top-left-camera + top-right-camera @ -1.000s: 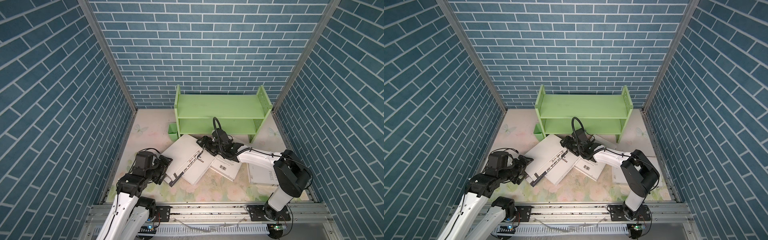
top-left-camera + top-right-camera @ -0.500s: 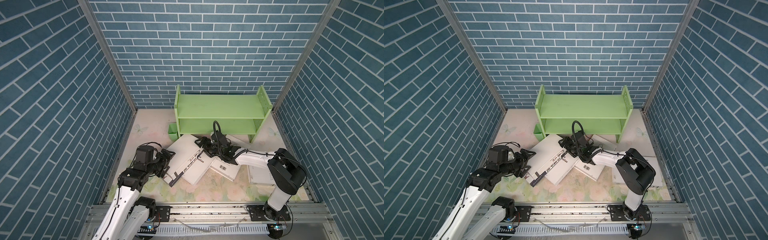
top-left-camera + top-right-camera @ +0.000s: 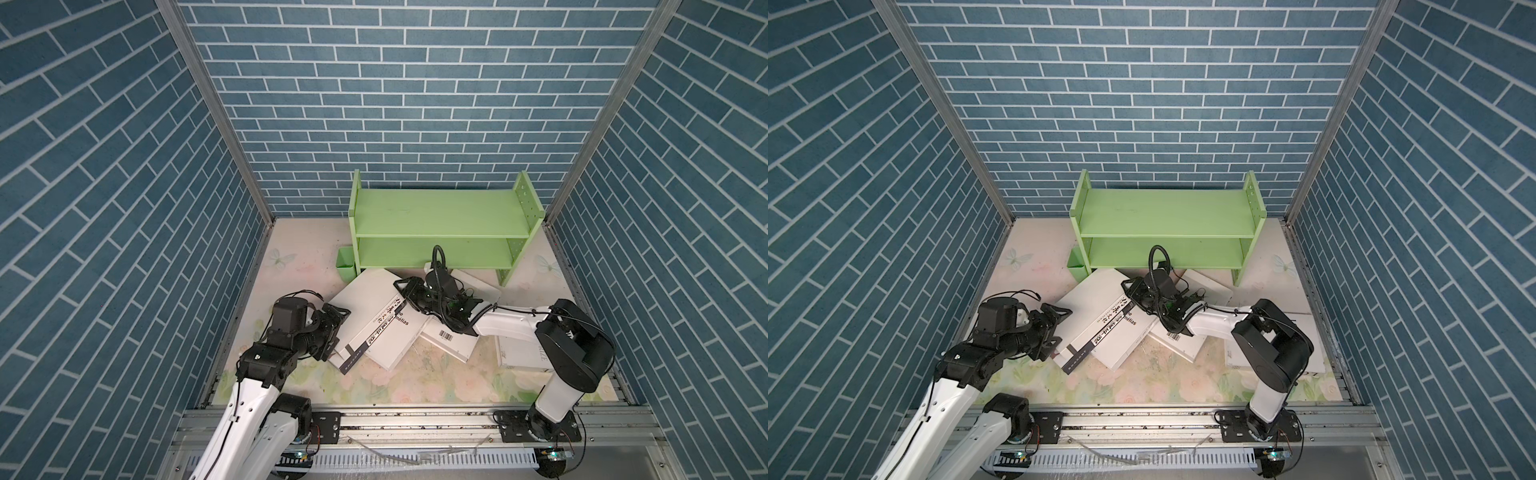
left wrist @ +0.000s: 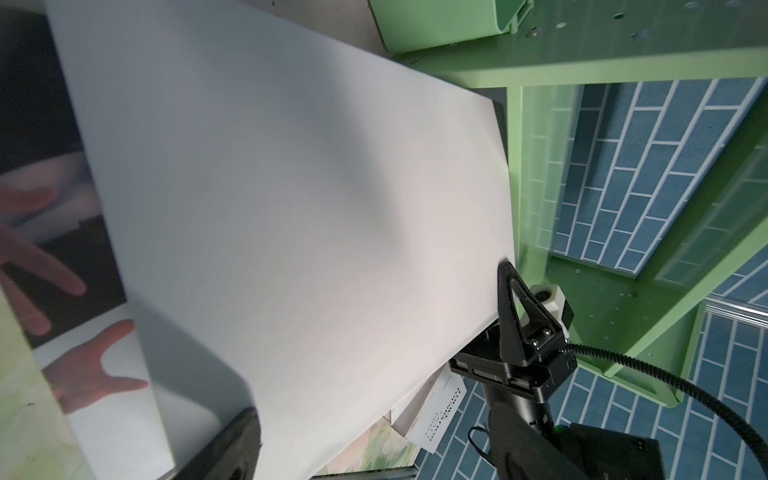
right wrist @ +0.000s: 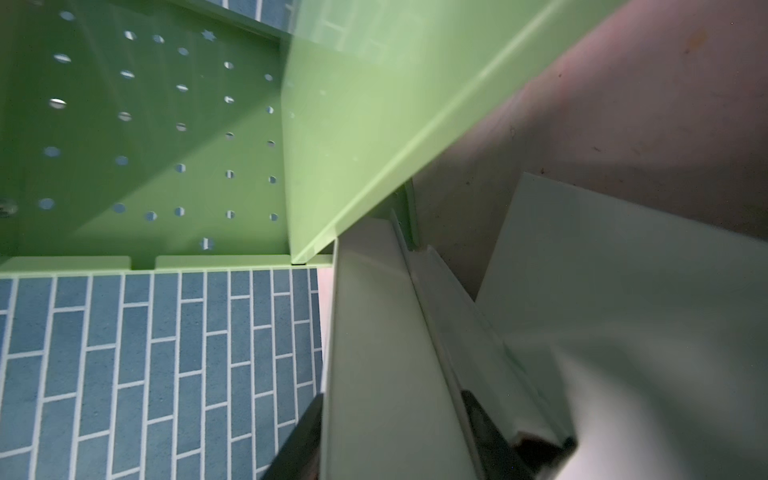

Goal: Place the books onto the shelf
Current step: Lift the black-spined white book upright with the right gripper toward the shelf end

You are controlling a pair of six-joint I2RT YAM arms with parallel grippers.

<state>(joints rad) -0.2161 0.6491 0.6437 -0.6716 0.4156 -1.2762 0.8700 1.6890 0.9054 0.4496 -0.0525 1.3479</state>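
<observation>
White book (image 3: 370, 316) rests on the heap just in front of the shelf (image 3: 436, 216), its spine slanting from the near corner up toward the lower board. My right gripper (image 3: 406, 293) is closing on its shelf-side edge. My left gripper (image 3: 334, 332) gapes wide at the opposite edge. Other books (image 3: 446, 338) crowd below the shelf's right half; a green bin stands off its left end.

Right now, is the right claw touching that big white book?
Not quite yet. The right wrist view shows the right gripper with a finger closing in on each side of the edge of the large white book.
</observation>
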